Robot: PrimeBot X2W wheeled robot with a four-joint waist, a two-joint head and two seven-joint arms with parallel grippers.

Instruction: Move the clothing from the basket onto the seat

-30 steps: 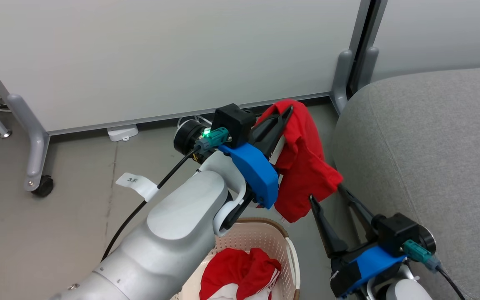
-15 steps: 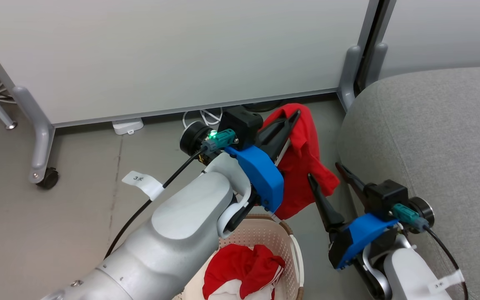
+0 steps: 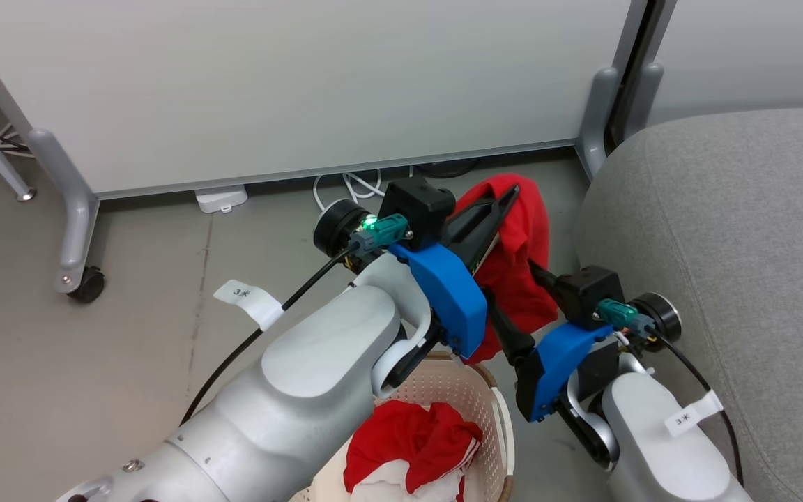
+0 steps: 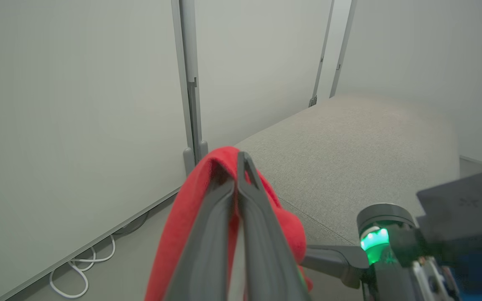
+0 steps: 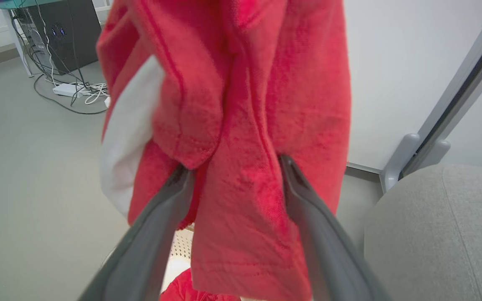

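Centre frame in the head view: one red garment (image 3: 530, 237) hangs clamped in the left gripper (image 3: 507, 197). The right gripper (image 5: 230, 165) is spread wide, its fingers straddling the hanging cloth. More red clothing (image 3: 408, 446) lies in the basket (image 3: 495, 411), lower centre. The seat (image 3: 722, 209) fills the right side.

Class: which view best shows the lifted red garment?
Right wrist view: the garment hangs close-up, white trim showing. Head view: the left gripper partly covers it. Left wrist view: one fold over its shut fingers.
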